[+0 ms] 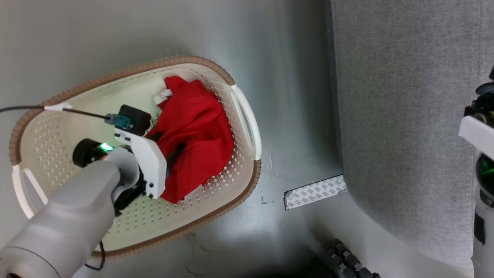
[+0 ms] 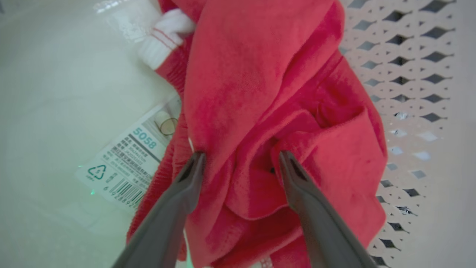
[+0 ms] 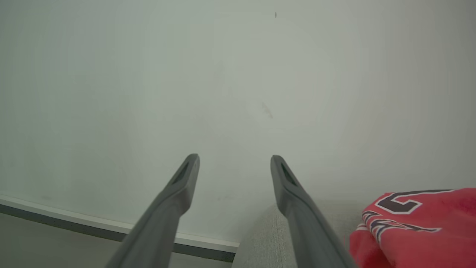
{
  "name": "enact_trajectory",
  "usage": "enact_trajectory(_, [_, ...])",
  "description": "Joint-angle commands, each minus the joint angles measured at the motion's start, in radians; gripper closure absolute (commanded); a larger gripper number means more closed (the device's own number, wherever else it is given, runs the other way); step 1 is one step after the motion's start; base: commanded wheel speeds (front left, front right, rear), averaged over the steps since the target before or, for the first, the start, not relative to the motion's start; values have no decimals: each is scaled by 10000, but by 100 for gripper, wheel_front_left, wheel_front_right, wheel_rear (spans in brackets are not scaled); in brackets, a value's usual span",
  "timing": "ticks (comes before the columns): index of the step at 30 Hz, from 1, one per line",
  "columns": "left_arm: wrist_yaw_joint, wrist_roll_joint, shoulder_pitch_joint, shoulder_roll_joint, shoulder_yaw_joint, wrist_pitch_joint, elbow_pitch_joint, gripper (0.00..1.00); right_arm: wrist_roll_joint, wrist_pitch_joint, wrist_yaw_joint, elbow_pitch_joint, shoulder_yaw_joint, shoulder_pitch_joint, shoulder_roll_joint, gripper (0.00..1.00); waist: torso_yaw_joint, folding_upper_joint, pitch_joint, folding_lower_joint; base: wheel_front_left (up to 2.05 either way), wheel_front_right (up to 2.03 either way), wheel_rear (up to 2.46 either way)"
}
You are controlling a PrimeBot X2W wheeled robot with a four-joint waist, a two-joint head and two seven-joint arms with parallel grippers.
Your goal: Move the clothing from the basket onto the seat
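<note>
Head view, progress: I am judging the job about half done, with one piece waiting in the basket (image 1: pixel 46 131) and one lying on the seat (image 1: pixel 405 116).
Basket: it is standing on the floor to the left of the seat, with bare floor between them and a printed label (image 2: pixel 126 163) lying on its bottom.
Left gripper (image 2: pixel 240 158): I am reaching down into the basket with the fingers spread wide. The tips seem to be touching the cloth on either side of a raised fold, and nothing is pinched yet.
Red garment (image 1: pixel 197 131): it is lying bunched at the basket's right end, against the perforated wall.
Red garment, axis: the heap is running across the basket's short width, from far rim to near rim, with its white-trimmed end (image 2: pixel 163 37) pointing toward the far rim.
Seat: its rounded left edge is facing the basket.
Right gripper (image 3: pixel 234 163): I am holding it spread and empty above the seat's edge, pointing at the wall (image 3: pixel 238 74).
Lettered garment (image 3: pixel 420 227): it is resting on the seat just right of my right fingers, with the dark lettering facing up.
Lettered garment, axis: I cannot tell, since the picture's edge is cutting it off.
Left to do: in my judgement, closing on the raised fold, lifting the red garment clear of the rim and carrying it rightward onto the seat.
</note>
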Motion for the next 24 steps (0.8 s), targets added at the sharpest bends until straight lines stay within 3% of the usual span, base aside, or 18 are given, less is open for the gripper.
enact_trajectory(1, [11,-187,-146,212,-217,134,-102,0,-162,-34,-22,-166,119,-10,47,0,153,0,109,-1,14,14,14])
enact_trajectory(9, [10,-511,-287,483,-648,774,-467,0,-445,-34,-22,-546,362,99,46,0,466,0,266,-1,12,12,12])
enact_trajectory(10, [10,-521,-273,507,-669,824,-526,9,-461,-36,-22,-570,364,106,46,0,481,0,268,-1,2,2,2])
enact_trajectory(12, [11,-559,-313,556,-687,836,-679,100,-462,-36,-22,-613,356,115,44,0,476,0,260,-1,0,0,0])
enact_trajectory(24, [11,-660,-183,689,-711,275,-1234,100,-336,-34,-22,-399,231,59,45,0,593,0,-97,-1,0,0,0])
